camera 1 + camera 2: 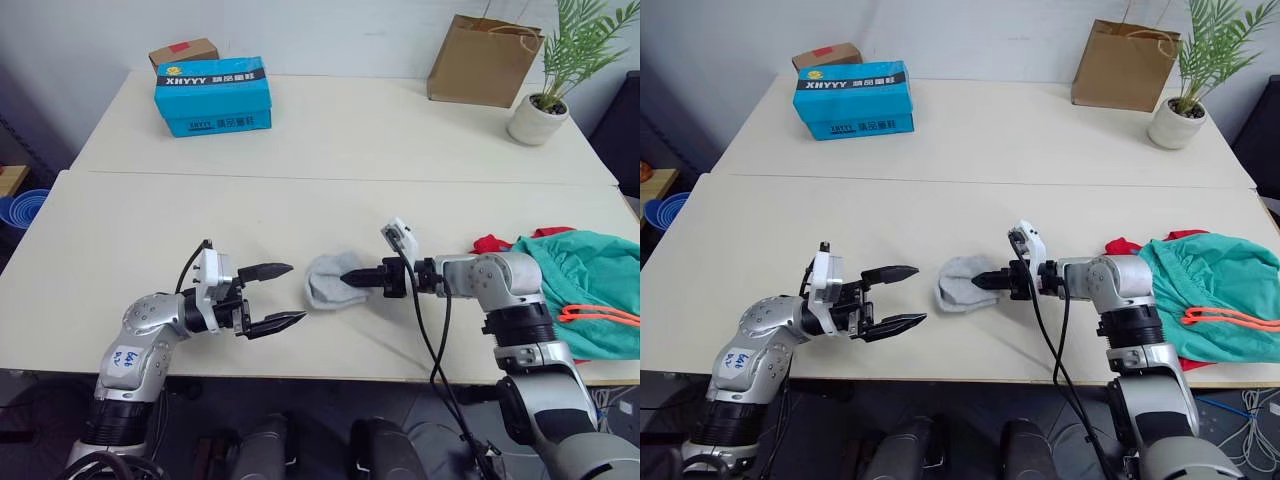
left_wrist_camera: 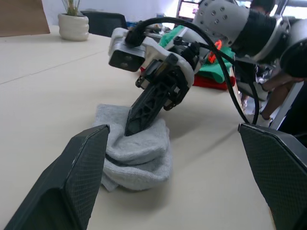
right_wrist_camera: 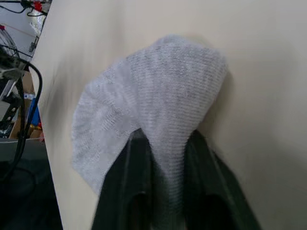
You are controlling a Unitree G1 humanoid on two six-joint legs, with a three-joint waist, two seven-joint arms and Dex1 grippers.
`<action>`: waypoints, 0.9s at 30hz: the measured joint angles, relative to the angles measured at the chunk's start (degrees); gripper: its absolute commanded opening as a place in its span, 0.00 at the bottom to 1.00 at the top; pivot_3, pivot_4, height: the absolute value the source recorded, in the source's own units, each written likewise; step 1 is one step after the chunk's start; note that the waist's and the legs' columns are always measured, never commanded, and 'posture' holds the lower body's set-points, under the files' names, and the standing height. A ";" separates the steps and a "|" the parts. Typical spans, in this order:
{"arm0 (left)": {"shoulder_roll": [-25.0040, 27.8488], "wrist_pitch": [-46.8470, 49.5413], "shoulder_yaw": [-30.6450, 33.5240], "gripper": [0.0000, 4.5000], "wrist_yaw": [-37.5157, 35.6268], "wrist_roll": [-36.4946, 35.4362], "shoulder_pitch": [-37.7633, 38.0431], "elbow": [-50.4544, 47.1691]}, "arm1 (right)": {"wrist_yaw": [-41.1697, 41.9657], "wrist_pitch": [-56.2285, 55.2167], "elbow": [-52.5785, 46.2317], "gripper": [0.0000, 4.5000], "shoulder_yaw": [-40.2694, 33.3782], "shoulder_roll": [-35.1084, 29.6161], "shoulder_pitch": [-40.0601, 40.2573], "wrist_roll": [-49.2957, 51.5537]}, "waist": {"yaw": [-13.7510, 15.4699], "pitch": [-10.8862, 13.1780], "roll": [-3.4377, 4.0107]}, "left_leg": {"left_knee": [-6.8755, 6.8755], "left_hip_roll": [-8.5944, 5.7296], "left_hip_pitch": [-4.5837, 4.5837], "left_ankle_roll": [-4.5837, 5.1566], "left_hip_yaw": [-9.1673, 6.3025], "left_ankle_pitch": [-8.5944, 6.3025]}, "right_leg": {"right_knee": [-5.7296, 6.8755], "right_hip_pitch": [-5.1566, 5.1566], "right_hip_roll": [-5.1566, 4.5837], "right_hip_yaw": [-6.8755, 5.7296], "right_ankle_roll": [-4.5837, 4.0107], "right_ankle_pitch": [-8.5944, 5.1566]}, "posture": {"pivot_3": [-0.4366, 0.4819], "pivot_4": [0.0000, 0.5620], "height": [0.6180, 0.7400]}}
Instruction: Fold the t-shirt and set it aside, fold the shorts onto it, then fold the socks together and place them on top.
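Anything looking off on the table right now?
Yes. The shorts lie bunched over the t-shirt at the table's right edge, drawstring trailing, not neatly folded. The socks sit mid-table, pinched by the right gripper; the left gripper waits open.

This looks like an office or lab room turned over to robot trials rather than anyone's home. Two plain cream tables [image 1: 330, 200] are pushed together against a bare white wall. At the back sit a blue shoebox [image 1: 213, 96] with printed lettering, a small brown carton [image 1: 184, 51] behind it, a brown paper bag [image 1: 484, 62] and a potted palm [image 1: 548, 95] in a white pot. Loose cables [image 1: 1240, 405] trail on the floor beside the tables, and a blue tub [image 1: 22, 210] stands on the floor to the left. The left wrist view catches a monitor [image 2: 189, 9] and a dark office chair [image 2: 104, 22] in the background
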 measured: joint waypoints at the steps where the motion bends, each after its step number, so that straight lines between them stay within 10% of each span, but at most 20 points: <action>1: -0.22 0.74 0.15 1.00 0.48 -1.00 -0.20 -0.64 | 1.18 0.37 -2.37 0.00 0.03 -1.45 1.51 0.84 | 0.13 0.01 0.02 | 0.02 -0.04 -0.04 0.03 -0.02 -0.02 | -0.04 0.00 -0.03 0.00 0.01 0.00 | 0.48 0.27 1.00; 6: -3.42 -1.10 0.59 1.00 3.47 -1.82 -0.81 -3.50 | 9.14 1.22 -16.99 0.00 -3.08 -14.59 10.50 6.46 | 1.29 0.13 0.20 | 0.17 -0.11 -0.13 0.18 0.00 -0.18 | -0.27 0.03 -0.09 0.01 0.08 0.04 | 0.48 0.27 1.00; 13: -4.64 2.24 -1.59 1.00 5.76 -4.68 -0.69 -10.01 | 13.98 8.12 -25.72 0.00 -25.62 -32.19 22.76 18.31 | 2.14 0.17 0.26 | 0.22 -0.07 -0.14 0.26 0.00 -0.23 | -0.42 0.14 -0.08 0.00 0.08 0.04 | 0.48 0.27 1.00; 19: -6.53 3.79 -3.07 1.00 7.34 -5.50 -0.60 -10.37 | 28.25 -5.86 -5.96 0.00 -34.19 -55.75 34.39 5.39 | 2.68 0.19 0.31 | 0.28 -0.05 -0.07 0.36 0.21 -0.22 | -0.51 0.19 -0.06 0.09 0.08 0.04 | 0.48 0.27 1.00; 27: -6.73 4.85 -3.85 1.00 8.00 -5.80 -0.56 -10.71 | 34.00 -28.74 22.86 0.00 -17.51 -55.63 19.87 -10.16 | 1.49 0.26 0.47 | 0.26 -0.03 -0.01 0.24 0.30 -0.18 | -0.50 0.16 -0.04 0.21 0.07 0.04 | 0.48 0.27 1.00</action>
